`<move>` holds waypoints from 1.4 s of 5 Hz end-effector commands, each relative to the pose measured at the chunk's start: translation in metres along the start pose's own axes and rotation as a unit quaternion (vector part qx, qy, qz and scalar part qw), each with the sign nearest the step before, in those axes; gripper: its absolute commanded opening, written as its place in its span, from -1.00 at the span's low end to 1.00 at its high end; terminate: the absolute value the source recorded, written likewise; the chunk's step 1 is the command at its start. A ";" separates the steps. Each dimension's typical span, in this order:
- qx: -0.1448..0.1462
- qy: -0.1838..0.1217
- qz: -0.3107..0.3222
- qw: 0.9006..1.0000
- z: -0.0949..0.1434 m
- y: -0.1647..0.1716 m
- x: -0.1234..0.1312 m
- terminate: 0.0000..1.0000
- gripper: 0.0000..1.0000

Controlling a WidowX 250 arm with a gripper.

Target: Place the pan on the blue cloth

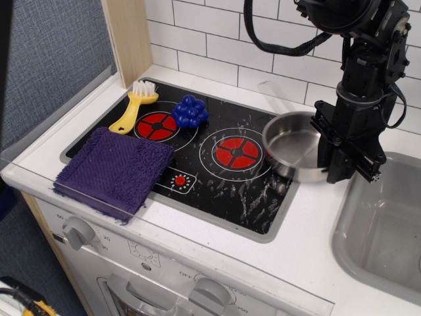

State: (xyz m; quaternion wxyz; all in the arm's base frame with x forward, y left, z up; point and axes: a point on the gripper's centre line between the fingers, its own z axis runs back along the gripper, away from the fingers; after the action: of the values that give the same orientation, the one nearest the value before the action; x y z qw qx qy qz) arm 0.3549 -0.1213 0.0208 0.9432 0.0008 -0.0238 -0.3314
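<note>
The shiny steel pan point(294, 143) is at the right edge of the black cooktop point(223, 191), right of the right red burner point(236, 152). It looks tilted, with its wire handle blurred toward the tiled wall. My black gripper point(343, 170) comes down from above on the pan's right rim, and its fingers are closed on that rim. The dark purple-blue cloth point(114, 168) lies flat at the cooktop's front left corner, far left of the pan, with nothing on it.
A blue toy grape cluster point(191, 110) and a yellow brush point(135, 105) lie by the left burner point(156, 124). A grey sink basin point(381, 224) sits right of the gripper. A wooden post point(128, 36) stands at the back left. A tiled wall runs behind.
</note>
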 end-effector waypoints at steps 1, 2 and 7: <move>0.032 -0.028 -0.015 0.999 0.036 -0.007 0.007 -1.00 -1.00; 0.065 -0.074 0.006 0.995 0.080 -0.009 0.008 -1.00 -1.00; 0.101 0.020 0.389 0.916 0.089 0.000 -0.162 -1.00 -1.00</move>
State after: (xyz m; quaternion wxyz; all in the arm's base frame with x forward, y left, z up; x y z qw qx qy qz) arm 0.2322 0.0035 0.0834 0.9927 0.0985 -0.0121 0.0691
